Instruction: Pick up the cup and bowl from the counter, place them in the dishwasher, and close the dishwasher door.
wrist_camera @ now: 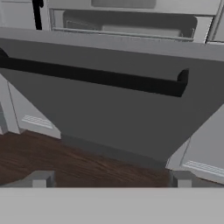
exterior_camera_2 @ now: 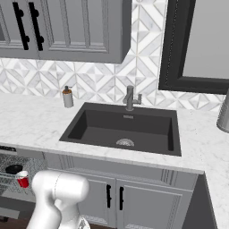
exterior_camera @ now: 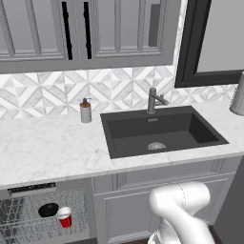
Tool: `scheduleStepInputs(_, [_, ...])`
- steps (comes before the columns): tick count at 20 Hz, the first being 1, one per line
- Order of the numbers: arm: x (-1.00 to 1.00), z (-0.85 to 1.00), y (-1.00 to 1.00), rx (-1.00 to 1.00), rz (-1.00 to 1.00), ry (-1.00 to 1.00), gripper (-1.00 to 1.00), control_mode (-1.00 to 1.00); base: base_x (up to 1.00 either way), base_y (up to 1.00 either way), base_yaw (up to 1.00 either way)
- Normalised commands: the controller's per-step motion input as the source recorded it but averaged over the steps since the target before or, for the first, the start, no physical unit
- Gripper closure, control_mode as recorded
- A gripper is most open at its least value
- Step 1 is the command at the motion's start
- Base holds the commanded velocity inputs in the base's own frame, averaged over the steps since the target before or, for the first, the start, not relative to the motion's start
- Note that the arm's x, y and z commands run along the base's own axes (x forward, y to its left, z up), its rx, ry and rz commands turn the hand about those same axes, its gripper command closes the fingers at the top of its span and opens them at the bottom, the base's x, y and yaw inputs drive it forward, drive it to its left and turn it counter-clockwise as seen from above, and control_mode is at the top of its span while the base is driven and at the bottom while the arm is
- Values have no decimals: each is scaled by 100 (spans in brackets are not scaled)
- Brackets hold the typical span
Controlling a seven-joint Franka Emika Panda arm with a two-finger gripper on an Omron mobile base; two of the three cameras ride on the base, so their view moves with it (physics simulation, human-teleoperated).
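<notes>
The red cup [exterior_camera: 65, 218] stands in the grey wire rack of the open dishwasher [exterior_camera: 28, 221], with the black bowl [exterior_camera: 48, 209] just left of it. Both show again at the left edge of the right base view: cup [exterior_camera_2: 23, 180], bowl [exterior_camera_2: 13, 169]. The white marble counter [exterior_camera: 52, 147] above carries neither of them. In the hand view the dark dishwasher door [wrist_camera: 118, 127] is swung down, its outer face and long black bar handle [wrist_camera: 100, 78] towards me. My gripper [wrist_camera: 111, 180] is low, just in front of the door, open wide and holding nothing.
A dark sink [exterior_camera: 162, 131] with a grey faucet [exterior_camera: 153, 100] is set in the counter. A pale soap dispenser [exterior_camera: 86, 111] stands to its left, a metal cylinder [exterior_camera: 238, 95] at the far right. Grey cabinet doors [exterior_camera: 138, 209] flank the dishwasher. Wood floor [wrist_camera: 65, 162] lies below the door.
</notes>
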Motion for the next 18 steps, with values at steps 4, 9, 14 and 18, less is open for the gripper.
scheduleStepInputs(4, [54,-44,-32,1,22,-19,-100,-100,0,0,0])
scheduleStepInputs(9, [46,-42,5,0,6,-27,-100,-100,0,0,0])
scheduleStepInputs(14, [53,-47,18,0,0,-10,-100,-100,0,0,0])
scheduleStepInputs(18, [65,-60,9,0,0,-8,-100,-100,0,0,0])
